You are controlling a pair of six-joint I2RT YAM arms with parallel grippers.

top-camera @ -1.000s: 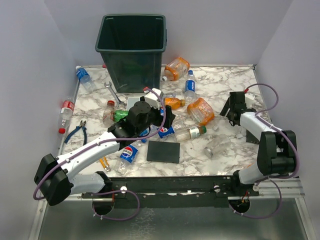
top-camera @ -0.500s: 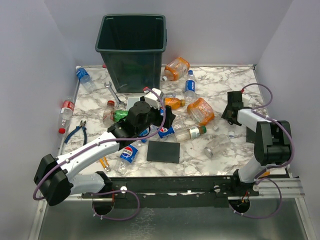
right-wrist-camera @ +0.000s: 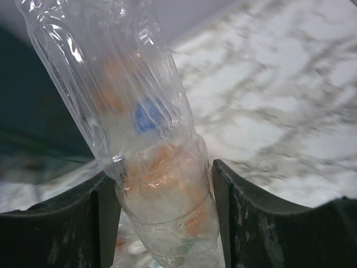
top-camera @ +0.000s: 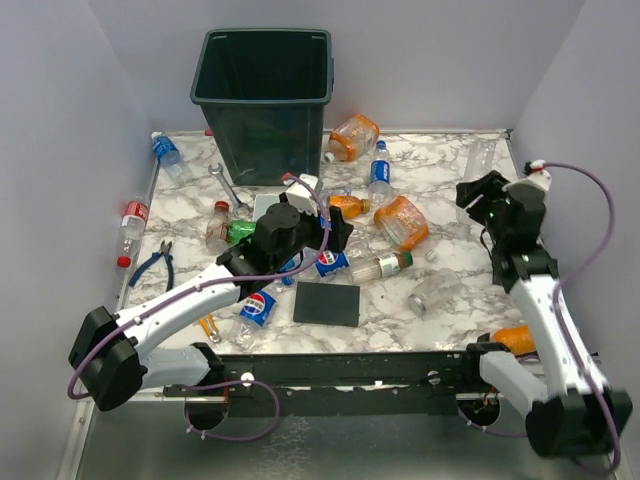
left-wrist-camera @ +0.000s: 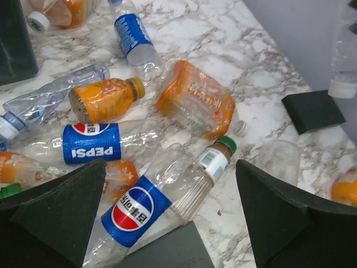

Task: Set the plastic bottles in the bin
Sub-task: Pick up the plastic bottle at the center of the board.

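The right end effector (top-camera: 478, 192) is seen raised above the right side of the marble table (top-camera: 440, 160), and it is clenched on a clear bottle (right-wrist-camera: 150, 167), which is pressed between both fingers (right-wrist-camera: 67, 223) in the right wrist view. That bottle is held in the air, well apart from the bin (top-camera: 262, 100), which stands at the far edge of the table, left of centre. The left end effector (top-camera: 335, 232) is held released, its jaws spread wide, just above a cluster of bottles in the middle of the table. Below it, in the left wrist view, a Pepsi bottle (left-wrist-camera: 131, 209) is seen lying on its side, with a green-capped bottle (left-wrist-camera: 215, 159) just beside it and a second Pepsi bottle (left-wrist-camera: 92, 143) lying close by. A crushed orange bottle (left-wrist-camera: 195, 106) and a small orange bottle (left-wrist-camera: 106, 99) are found further out, with a blue-labelled bottle (left-wrist-camera: 131, 33) beyond them. A black plate (top-camera: 325, 303) is laid flat near the front of the cluster. A wrench (top-camera: 228, 185) and pliers (top-camera: 155, 262) are left on the left part of the table.
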